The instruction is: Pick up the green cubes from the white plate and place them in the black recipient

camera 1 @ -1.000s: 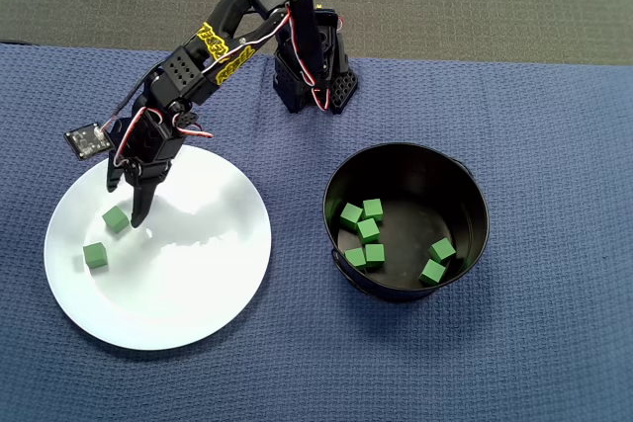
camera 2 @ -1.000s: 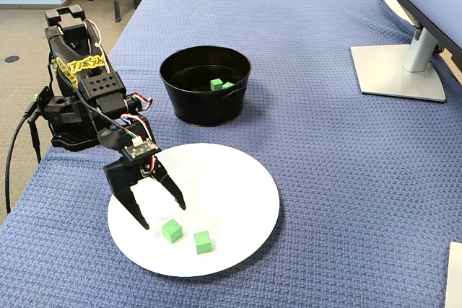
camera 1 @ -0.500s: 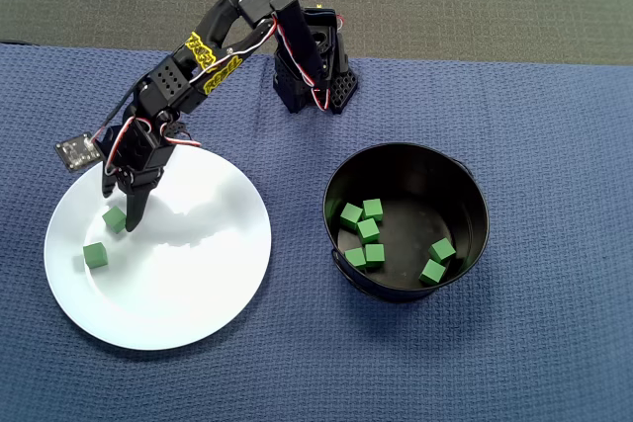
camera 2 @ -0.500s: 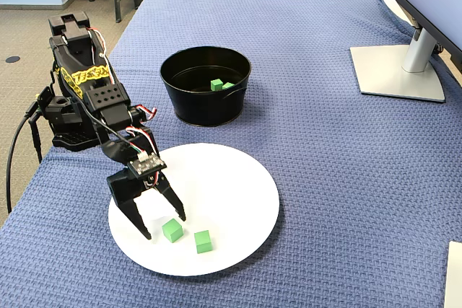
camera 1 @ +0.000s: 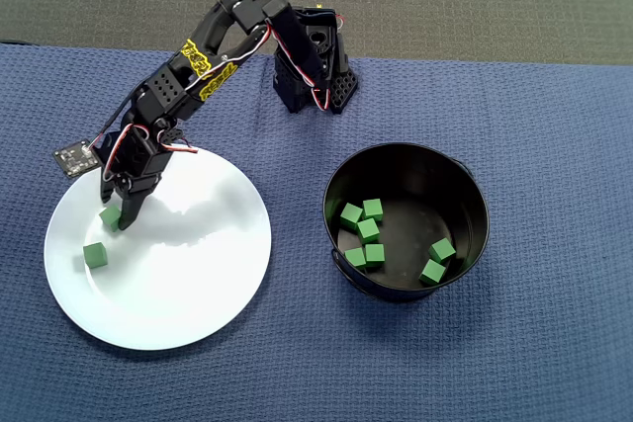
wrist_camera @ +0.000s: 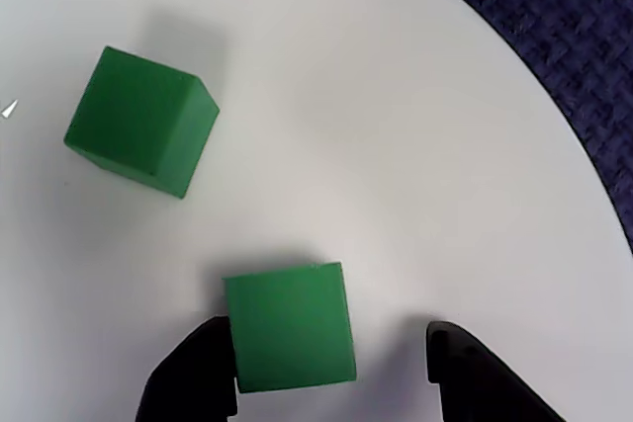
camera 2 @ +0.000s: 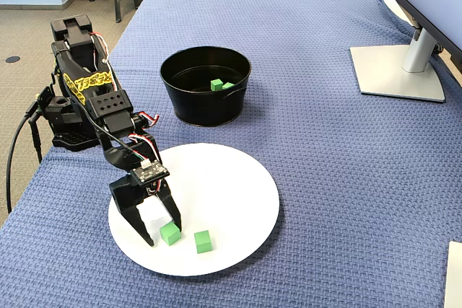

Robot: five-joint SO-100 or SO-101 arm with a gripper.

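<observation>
Gripper fingers are standing apart, straddling one green cube on the white plate. Another cube is lying just beside it, while seven more are sitting inside the black recipient.

Green cubes, white plate

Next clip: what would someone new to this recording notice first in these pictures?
Probably the black arm bent low over the white plate, its open pincer straddling one green cube while a second cube lies just beside it. Next, the black pot to the plate's right in the overhead view, with seven green cubes already inside.
</observation>
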